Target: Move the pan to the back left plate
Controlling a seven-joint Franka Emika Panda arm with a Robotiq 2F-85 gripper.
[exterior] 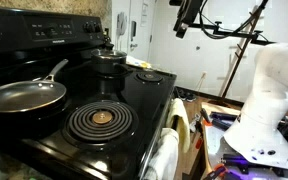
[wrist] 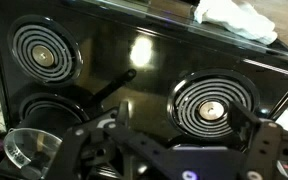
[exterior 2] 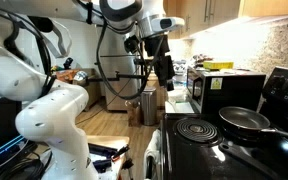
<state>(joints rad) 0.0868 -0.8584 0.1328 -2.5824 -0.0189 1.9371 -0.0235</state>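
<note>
The pan (exterior: 24, 96) is wide and shallow with a dark inside. It sits on a stove burner, and its slim metal handle (exterior: 56, 70) points toward the back. It also shows in an exterior view (exterior 2: 242, 120). My gripper (exterior 2: 164, 72) hangs high above and beside the stove, well apart from the pan. It is also at the top of an exterior view (exterior: 189, 15). In the wrist view the gripper (wrist: 179, 114) is open and empty, over a bare coil burner (wrist: 212, 108).
A smaller dark pot (exterior: 109, 62) stands on a back burner. A bare coil burner (exterior: 99, 120) lies beside the pan. A white towel (exterior: 167, 152) hangs at the stove front. A microwave (exterior 2: 224, 88) stands beyond the stove. The arm's white base (exterior 2: 54, 130) is beside the stove.
</note>
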